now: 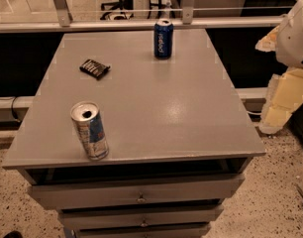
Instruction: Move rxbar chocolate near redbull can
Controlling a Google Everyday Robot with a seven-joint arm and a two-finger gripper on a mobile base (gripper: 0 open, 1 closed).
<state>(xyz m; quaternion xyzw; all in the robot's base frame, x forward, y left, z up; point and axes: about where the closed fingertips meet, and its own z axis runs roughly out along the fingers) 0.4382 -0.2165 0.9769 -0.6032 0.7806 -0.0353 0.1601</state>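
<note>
At far right only the white arm [295,29] shows; the claw is out of view, its state untellable. On the tabletop [181,108], the rxbar chocolate [94,68] lies far left, well apart from the upright, opened redbull can [89,130] near left; a Pepsi can [163,38] stands far centre.

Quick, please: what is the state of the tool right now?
Tool: not in view; only the white arm shows at the right edge.
The rxbar chocolate lies on the table.

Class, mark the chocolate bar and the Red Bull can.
chocolate bar [94,68], camera view, wrapper middle.
Red Bull can [91,133], camera view, side panel.
gripper: out of view; arm [295,33] at right edge.
</note>
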